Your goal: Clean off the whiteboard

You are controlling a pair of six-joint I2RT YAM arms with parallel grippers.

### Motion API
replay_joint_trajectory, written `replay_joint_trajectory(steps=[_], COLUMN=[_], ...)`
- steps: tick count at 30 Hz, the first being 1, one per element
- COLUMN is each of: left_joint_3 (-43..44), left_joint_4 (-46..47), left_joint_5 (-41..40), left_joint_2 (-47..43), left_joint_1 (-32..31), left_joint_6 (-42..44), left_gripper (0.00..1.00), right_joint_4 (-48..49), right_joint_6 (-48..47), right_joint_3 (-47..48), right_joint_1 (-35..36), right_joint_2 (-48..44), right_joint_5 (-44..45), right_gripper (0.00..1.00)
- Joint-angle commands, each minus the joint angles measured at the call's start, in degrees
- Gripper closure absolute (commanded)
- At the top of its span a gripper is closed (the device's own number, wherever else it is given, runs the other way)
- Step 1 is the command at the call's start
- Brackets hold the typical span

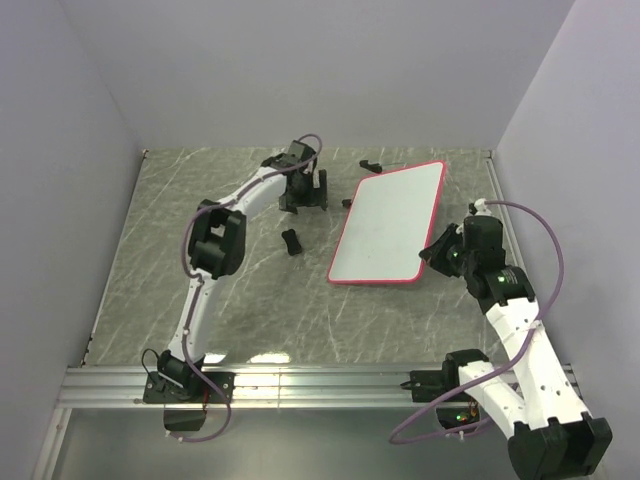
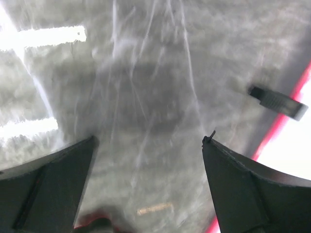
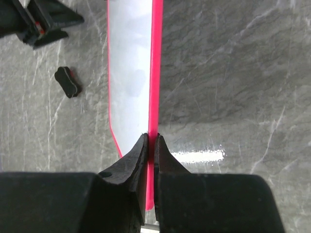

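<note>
The whiteboard (image 1: 388, 222) is a white board with a red-pink rim, lying right of centre with no clear marks on it. My right gripper (image 1: 432, 256) is shut on its near right rim. In the right wrist view the jaws (image 3: 152, 141) pinch the pink rim (image 3: 156, 73) between them. My left gripper (image 1: 303, 194) is open and empty over the table just left of the board's far left corner. In the left wrist view its fingers (image 2: 148, 141) stand wide apart, with the board's rim (image 2: 282, 124) at the right. A small dark bone-shaped eraser (image 1: 291, 241) lies on the table left of the board and also shows in the right wrist view (image 3: 67, 81).
Small black clips lie by the board's far edge (image 1: 371, 164) and left edge (image 1: 346, 203); one shows in the left wrist view (image 2: 278, 102). Walls close in the table on the left, back and right. A metal rail (image 1: 320, 385) runs along the near edge.
</note>
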Motion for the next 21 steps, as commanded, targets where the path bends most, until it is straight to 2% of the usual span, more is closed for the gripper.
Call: replay_joint_trajectory(steps=[1, 7, 11, 17, 21], left_joint_3=[5.2, -1.2, -3.3, -10.8, -10.2], left_joint_4=[-4.3, -2.0, -4.1, -1.8, -2.9], left_joint_5=[-1.7, -2.5, -3.4, -0.3, 1.1], left_joint_2=[6.0, 5.0, 3.9, 0.7, 1.5], left_joint_1=[-2.9, -6.2, -8.7, -10.7, -11.6], left_joint_6=[0.0, 1.2, 2.9, 3.2, 3.9], left_gripper=[0.01, 0.01, 0.00, 0.02, 0.03], right_joint_4=[-3.7, -1.8, 1.3, 5.8, 8.2], right_joint_6=[-3.6, -3.5, -2.5, -1.9, -1.9], right_joint_3=[4.3, 6.5, 7.7, 8.4, 8.9], right_joint_1=[0.1, 0.1, 0.1, 0.2, 0.2], right_joint_2=[-0.5, 2.3, 4.5, 7.5, 9.7], right_joint_5=[2.3, 1.6, 0.5, -2.8, -5.0], right_gripper=[1.00, 1.00, 1.00, 1.00, 1.00])
